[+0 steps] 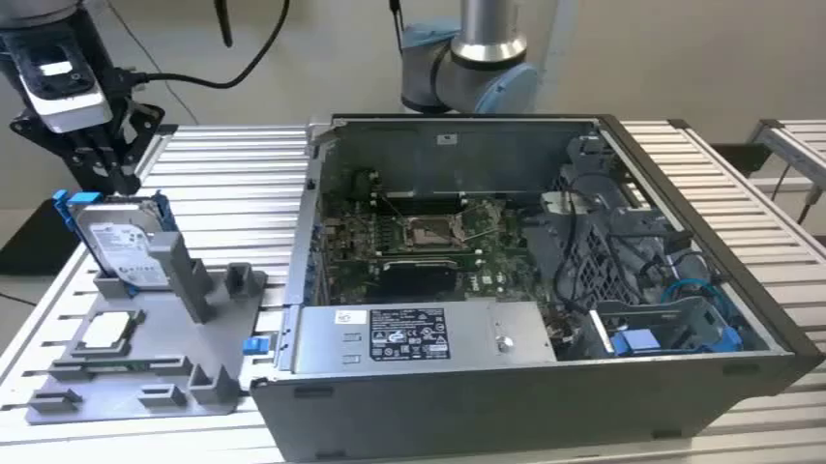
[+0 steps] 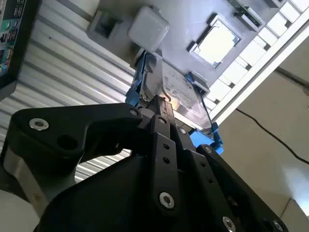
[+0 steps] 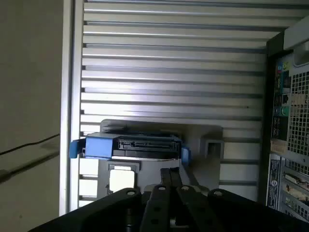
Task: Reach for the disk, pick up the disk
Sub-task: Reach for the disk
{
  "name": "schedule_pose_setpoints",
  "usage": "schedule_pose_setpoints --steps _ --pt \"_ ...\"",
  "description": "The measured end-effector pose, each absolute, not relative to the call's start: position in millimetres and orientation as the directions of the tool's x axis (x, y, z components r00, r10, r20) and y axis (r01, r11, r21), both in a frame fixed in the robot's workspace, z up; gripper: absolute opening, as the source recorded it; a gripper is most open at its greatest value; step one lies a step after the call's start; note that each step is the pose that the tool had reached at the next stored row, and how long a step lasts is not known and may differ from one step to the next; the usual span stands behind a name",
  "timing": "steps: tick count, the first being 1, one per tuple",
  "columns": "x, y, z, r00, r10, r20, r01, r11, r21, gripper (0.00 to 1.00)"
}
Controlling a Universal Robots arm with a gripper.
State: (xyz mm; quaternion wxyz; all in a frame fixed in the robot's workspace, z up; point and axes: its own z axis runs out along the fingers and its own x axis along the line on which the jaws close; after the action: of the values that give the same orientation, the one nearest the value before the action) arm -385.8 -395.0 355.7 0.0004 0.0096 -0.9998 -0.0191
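Exterior view's left is showing the claw [image 1: 119, 182] hanging narrow and empty just above the disk [image 1: 124, 247], which is standing upright in a grey holder [image 1: 135, 382] on the desk [image 1: 239, 184], beside the computer case [image 1: 516, 406]. I am judging that a clean grip is needing wider jaws squared to the disk's faces.

The exterior view is looking down from high up, off the arm, across the open computer case [image 1: 543, 387] and the slatted table [image 1: 239, 184], taking in the grey fixture [image 1: 142, 338] at the exterior view's left from well back. Both wrist views are riding close behind the gripper [image 3: 170, 172], facing along it onto the disk [image 3: 140, 145]: the first wrist view is meeting its connector edge squarely, the second wrist view is slanting across its labelled face. All three are sharing disk, fixture and slats
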Motion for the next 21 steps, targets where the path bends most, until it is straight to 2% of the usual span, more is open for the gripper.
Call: schedule_pose_setpoints --steps 14,21 --pt "-386 -395 356 -1.000 -0.019 0.001 -0.019 0.999 0.038 0.00" --pt "-403 -384 356 -1.000 -0.020 0.001 -0.020 0.999 0.038 0.00"
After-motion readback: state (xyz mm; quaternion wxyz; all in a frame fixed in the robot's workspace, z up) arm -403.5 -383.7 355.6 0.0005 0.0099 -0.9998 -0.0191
